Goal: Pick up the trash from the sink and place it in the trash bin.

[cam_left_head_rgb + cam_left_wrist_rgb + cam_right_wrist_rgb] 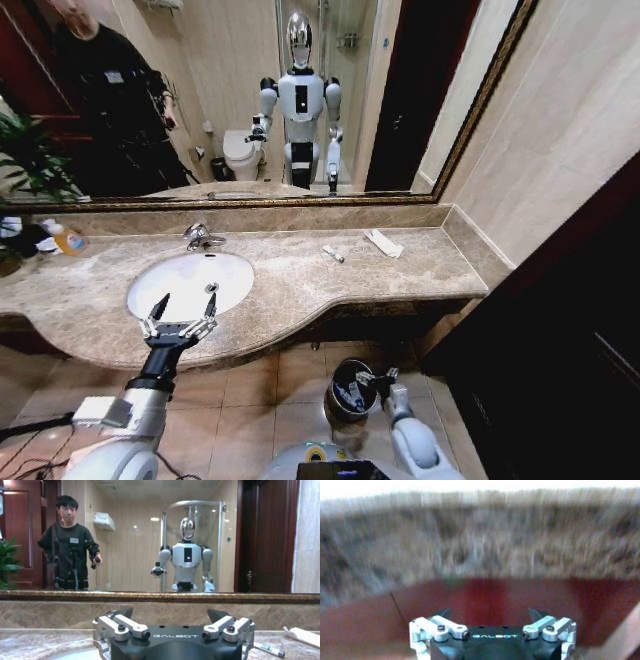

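**Head view: left claw open at the sink's near rim**

Head view: the left gripper (pixel 186 306) hovers wide open and empty over the sink's (pixel 150 275) near edge. The basin looks bare; a tube (pixel 333 254) and packet (pixel 384 243) lie on the counter (pixel 290 290). The right gripper (pixel 374 378), spread and empty, hangs by the bin (pixel 351 390) on the floor. Best to reach rightward, squaring the jaws across the tube.

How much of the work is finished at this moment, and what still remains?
The sink looks empty, so that part may be done. The left end effector hovers open at the basin's front rim, holding nothing. The right end effector is low by the trash bin. A small tube and a flat packet lie on the countertop, if they count.
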Robot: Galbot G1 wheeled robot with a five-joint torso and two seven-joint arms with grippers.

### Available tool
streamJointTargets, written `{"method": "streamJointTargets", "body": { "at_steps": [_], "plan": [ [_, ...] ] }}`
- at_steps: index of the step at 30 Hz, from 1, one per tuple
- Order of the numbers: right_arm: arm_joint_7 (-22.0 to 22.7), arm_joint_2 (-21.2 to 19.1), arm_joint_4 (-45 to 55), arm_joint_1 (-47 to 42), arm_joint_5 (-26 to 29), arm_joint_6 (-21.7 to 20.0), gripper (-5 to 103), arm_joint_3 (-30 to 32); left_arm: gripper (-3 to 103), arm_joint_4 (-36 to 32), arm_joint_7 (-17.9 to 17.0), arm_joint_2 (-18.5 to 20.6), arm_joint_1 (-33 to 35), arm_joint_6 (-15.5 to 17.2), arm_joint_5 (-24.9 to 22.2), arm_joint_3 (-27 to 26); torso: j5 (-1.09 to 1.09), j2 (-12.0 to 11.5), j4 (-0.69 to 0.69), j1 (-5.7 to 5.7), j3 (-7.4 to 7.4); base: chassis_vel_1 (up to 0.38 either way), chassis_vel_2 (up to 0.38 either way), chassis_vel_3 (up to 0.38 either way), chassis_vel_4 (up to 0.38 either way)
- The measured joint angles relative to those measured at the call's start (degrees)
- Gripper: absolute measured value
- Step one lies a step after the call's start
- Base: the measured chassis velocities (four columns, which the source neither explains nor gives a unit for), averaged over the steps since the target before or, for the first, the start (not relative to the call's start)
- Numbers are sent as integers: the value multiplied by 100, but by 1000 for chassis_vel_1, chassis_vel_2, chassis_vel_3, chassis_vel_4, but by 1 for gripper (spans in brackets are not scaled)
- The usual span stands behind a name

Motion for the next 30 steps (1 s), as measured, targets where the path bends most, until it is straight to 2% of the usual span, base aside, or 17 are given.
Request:
{"method": "streamJointTargets", "body": {
  "at_steps": [3, 8, 13, 19, 22, 23, 26, 30],
  "plan": [
    [-70, 37, 470, -72, 56, -95, 100, 108, 100, 0, 0, 0, 0, 0, 0, 0, 0, 0, 0, 0, 0, 0, 0, 0, 0],
    [-109, -176, 1377, 112, 451, -353, 100, 132, 100, 0, 0, 0, 0, 0, 0, 0, 0, 0, 0, 0, 0, 0, 0, 0, 0],
    [-173, -368, 1510, 479, 646, -401, 100, 60, 100, 0, 0, 0, 0, 0, 0, 0, 0, 0, 1, 0, 0, 0, 0, 0, 0],
    [-456, -732, 1142, 1284, 863, -477, 100, -121, 100, 0, 1, 0, 0, 0, 0, 0, 1, 0, 1, 0, 0, 0, 0, 0, 0],
    [-611, -950, 653, 2112, 1049, -582, 100, -254, 100, 0, 0, 0, 0, 0, 0, 0, 0, 0, 1, 1, 1, 0, 0, 0, 0],
    [-611, -950, 653, 2112, 1049, -582, 100, -254, 100, 0, 0, 0, 0, 0, 0, 0, 0, 0, 1, 1, 1, 0, 0, 0, 0],
    [-789, -1141, 174, 2852, 1307, -765, 100, -423, 100, 0, 0, 0, 0, 0, 0, 0, 0, 0, 1, 1, 1, 0, 0, 0, 0],
    [-957, -1189, -133, 3219, 1447, -891, 100, -593, 100, 0, 0, 0, 0, 0, 0, 0, 1, 0, 1, 1, 1, 0, 0, 0, 0]
  ]
}}
